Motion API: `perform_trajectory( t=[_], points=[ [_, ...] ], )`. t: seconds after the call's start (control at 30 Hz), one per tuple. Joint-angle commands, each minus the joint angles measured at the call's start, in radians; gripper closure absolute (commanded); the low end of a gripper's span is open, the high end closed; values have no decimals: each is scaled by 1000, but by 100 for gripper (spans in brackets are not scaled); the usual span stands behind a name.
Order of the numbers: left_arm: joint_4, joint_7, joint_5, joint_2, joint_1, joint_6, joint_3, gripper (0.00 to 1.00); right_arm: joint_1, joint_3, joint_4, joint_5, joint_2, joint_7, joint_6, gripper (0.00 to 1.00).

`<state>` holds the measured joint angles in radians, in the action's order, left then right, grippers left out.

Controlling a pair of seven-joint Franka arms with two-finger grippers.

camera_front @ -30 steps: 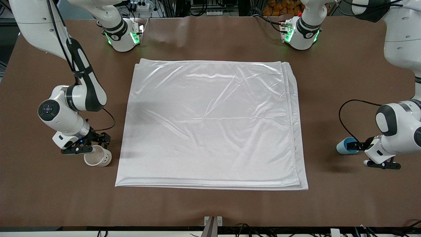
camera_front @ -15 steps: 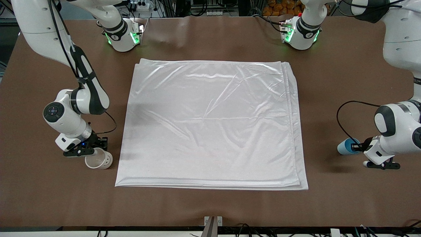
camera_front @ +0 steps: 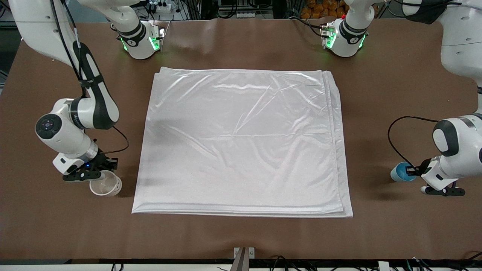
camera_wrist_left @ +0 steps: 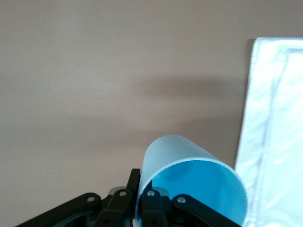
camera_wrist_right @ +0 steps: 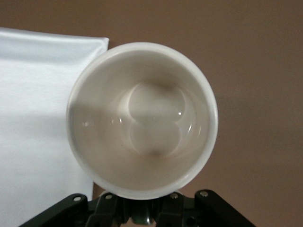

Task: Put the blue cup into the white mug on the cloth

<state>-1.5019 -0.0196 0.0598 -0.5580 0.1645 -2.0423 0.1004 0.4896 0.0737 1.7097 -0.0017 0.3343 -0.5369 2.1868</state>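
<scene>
The white mug [camera_front: 106, 184] hangs from my right gripper [camera_front: 98, 171], low over the brown table beside the cloth's corner nearest the front camera, at the right arm's end. In the right wrist view I look into the empty mug [camera_wrist_right: 142, 118]. The right gripper [camera_wrist_right: 142, 210] is shut at its rim, and the handle is hidden. My left gripper [camera_front: 413, 172] is shut on the blue cup [camera_front: 402, 172], low over the table at the left arm's end. In the left wrist view the gripper [camera_wrist_left: 141, 201] pinches the cup's [camera_wrist_left: 189, 175] wall. The white cloth [camera_front: 241, 139] lies flat mid-table.
The brown table [camera_front: 241, 237] shows bare strips around the cloth. The cloth's edge shows in the left wrist view [camera_wrist_left: 277, 118] and in the right wrist view [camera_wrist_right: 38, 104]. The arm bases [camera_front: 141, 41] stand along the table's edge farthest from the front camera.
My right gripper has shifted the mug toward the right arm's end, away from the cloth, and turned its opening more upward. My left gripper has moved the blue cup down in the front view and turned it more upright.
</scene>
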Motion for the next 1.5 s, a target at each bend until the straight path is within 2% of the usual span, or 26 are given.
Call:
perform_trajectory(
  t=[0.0, 0.17, 0.4, 0.7, 0.93, 1.2, 1.47],
  points=[
    [-18, 84, -9, 17, 1, 25, 38, 100, 108, 6, -131, 19, 107, -202, 10, 100],
    [-18, 156, -9, 17, 0, 25, 74, 100, 214, 6, -220, 63, 187, -310, 60, 100],
    [-20, 231, -9, 15, -29, 25, 102, 100, 336, 5, -324, 97, 290, -324, 94, 100],
    [-24, 294, -9, 13, -71, 28, 104, 100, 446, -22, -338, 97, 397, -318, 238, 100],
    [-24, 366, -9, 13, -112, 34, 104, 100, 465, -72, -338, 91, 442, -319, 240, 100],
    [-21, 437, -9, 17, -140, 68, 107, 100, 494, -77, -338, 82, 489, -321, 295, 100],
    [-20, 541, -9, 27, -151, 91, 163, 100, 498, -75, -340, 51, 520, -295, 327, 100]
  ],
)
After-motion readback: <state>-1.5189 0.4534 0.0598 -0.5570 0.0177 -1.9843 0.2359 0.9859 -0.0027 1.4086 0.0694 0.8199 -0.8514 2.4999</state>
